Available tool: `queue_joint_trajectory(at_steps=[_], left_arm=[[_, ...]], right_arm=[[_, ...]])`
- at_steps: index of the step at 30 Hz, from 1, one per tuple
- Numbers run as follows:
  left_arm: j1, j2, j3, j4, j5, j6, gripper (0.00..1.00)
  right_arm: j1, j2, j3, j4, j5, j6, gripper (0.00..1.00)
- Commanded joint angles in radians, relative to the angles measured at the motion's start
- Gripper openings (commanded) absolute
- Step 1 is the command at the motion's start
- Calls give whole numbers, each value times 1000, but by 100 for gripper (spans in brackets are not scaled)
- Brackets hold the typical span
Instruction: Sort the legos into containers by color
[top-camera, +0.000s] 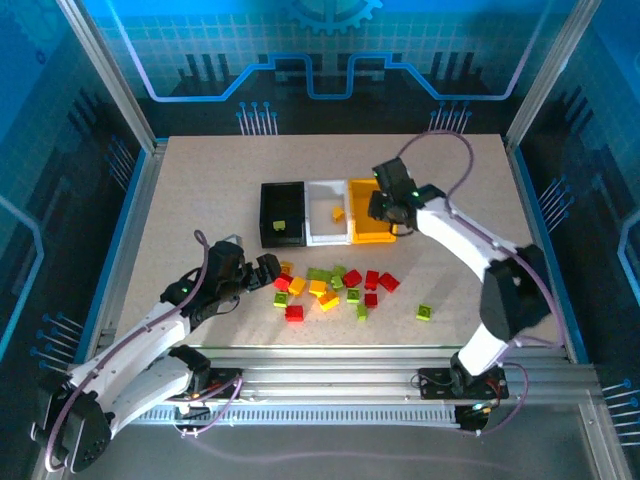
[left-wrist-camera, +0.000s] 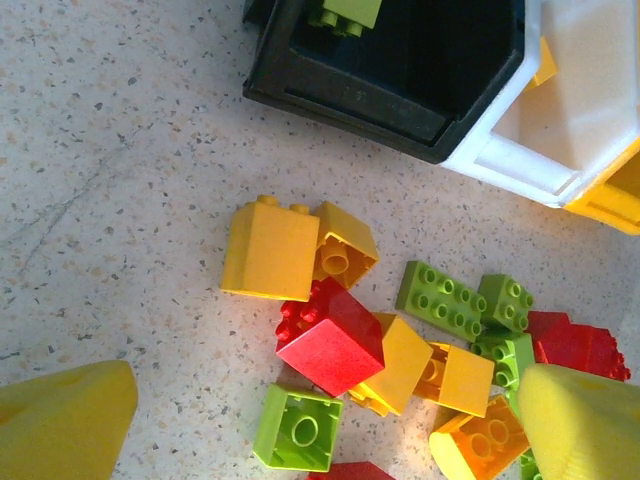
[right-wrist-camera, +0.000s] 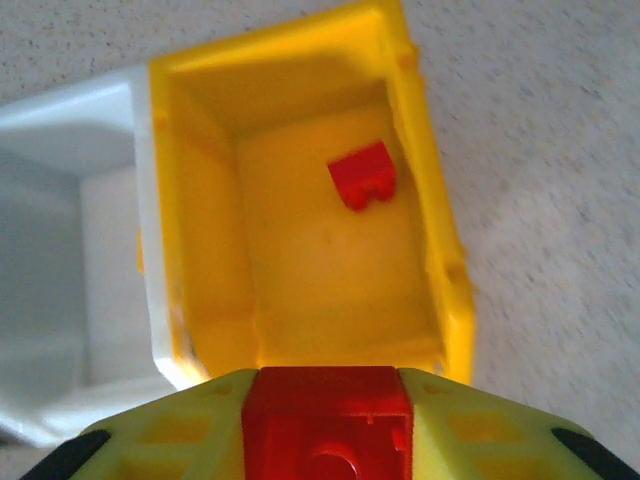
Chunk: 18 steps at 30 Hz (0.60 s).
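The right arm's fingers (right-wrist-camera: 170, 440) are clenched on a small red plastic brick (right-wrist-camera: 325, 420), held directly over the open yellow rectangular plastic bin (right-wrist-camera: 440, 250). This bin stands last in a row of three, on the side toward the right edge of the speckled surface (right-wrist-camera: 540, 120). Another red brick (right-wrist-camera: 362, 175) already lies on its floor.

The step in hand looks to be the drop. It should go well if the release is made centred between the bin's walls, clear of the white bin (right-wrist-camera: 90, 130) touching its side, and from low down so the brick does not bounce out.

The left arm's fingers (left-wrist-camera: 70, 420) are spread and empty above the loose pile of red, yellow-orange and lime bricks (left-wrist-camera: 330, 340) near the surface's middle, close to the black bin (left-wrist-camera: 400, 90). A brick at the pile's edge would likely be the cleaner pick.
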Motion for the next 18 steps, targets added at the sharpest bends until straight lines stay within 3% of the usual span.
queue_joint_trajectory(at_steps=[1,7,8,10,13,18], left_arm=[[2,11,9,-23,15,12,99],[2,19,8,-42,3,12,99],[2,19,8,-43,1,12,99],[2,24,11,-45,-4,12,99],[2,45,22,-38,-2,21,99],[0,123,35,-6,-2,48,93]], right_arm=[[-10,139,130,-86,40,-40,38],[-12,282,290,-135,54,-30,42],[-12,293,306,-138,51,-29,46],[-11,306,335,-151,43,-24,64],[-3,272,332,-134,33,-24,73],[34,145,233,-74,20,-33,74]])
